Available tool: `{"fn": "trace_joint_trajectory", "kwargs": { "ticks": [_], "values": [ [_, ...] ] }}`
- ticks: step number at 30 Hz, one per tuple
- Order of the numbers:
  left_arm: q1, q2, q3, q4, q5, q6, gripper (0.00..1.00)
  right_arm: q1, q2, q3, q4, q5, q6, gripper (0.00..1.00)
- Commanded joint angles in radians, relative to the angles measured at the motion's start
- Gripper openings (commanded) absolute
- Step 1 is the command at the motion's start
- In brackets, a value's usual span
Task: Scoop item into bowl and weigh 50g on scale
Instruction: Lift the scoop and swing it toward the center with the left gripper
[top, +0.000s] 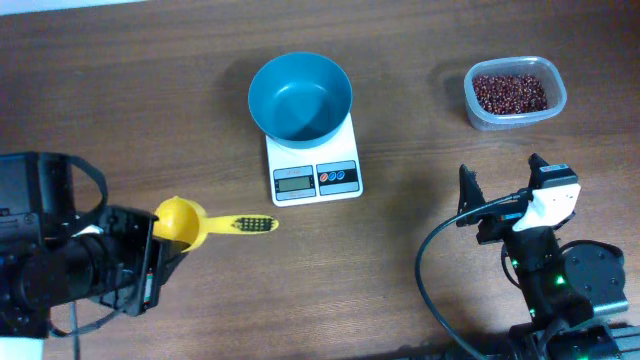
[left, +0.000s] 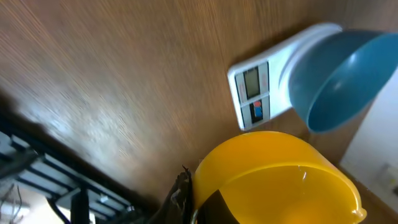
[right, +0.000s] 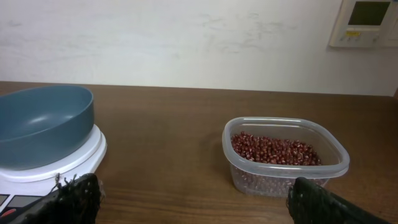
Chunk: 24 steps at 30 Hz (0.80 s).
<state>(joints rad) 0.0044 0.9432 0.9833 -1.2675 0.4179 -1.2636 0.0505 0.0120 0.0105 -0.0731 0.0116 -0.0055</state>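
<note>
scale (top: 315, 180) lcd digits illegibly small

The bowl (top: 300, 97) on the scale (top: 315, 180) at the far middle of the table (top: 120, 100), tub (top: 469, 98) holding beans (top: 510, 92) at far right, well apart from the scale, scoop (top: 205, 224) near left of the scale, handle pointing right
</note>
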Motion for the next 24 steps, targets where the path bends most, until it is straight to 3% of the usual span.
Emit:
{"fn": "trace_joint_trajectory", "kwargs": {
  "ticks": [1, 6, 8, 10, 15, 19, 24],
  "values": [
    [-0.043, -0.005, -0.003, 0.001, 0.064, -0.031, 0.00, 0.007, -0.003, -0.005, -0.006, 0.019, -0.006, 0.99],
    [-0.077, -0.005, -0.003, 0.001, 0.053, -0.031, 0.00, 0.007, -0.003, -0.005, 0.002, 0.020, -0.006, 0.99],
    [-0.077, -0.004, -0.003, 0.001, 0.031, -0.063, 0.00, 0.008, -0.003, -0.005, -0.004, -0.067, 0.074, 0.98],
    [-0.077, 0.005, -0.003, 0.002, -0.020, -0.158, 0.00, 0.008, 0.001, -0.005, 0.018, -0.309, 0.380, 0.99],
    [-0.081, 0.077, -0.003, 0.073, -0.060, -0.164, 0.00, 0.008, 0.001, -0.005, 0.005, -0.903, 0.598, 0.99],
    [-0.168, 0.151, -0.003, 0.140, -0.060, -0.164, 0.00, 0.008, 0.001, -0.005, -0.002, -1.211, 1.186, 0.99],
    [-0.349, 0.197, -0.003, 0.220, -0.169, -0.174, 0.00, 0.008, 0.001, -0.005, 0.002, -1.245, 1.236, 0.99]
  ]
}}
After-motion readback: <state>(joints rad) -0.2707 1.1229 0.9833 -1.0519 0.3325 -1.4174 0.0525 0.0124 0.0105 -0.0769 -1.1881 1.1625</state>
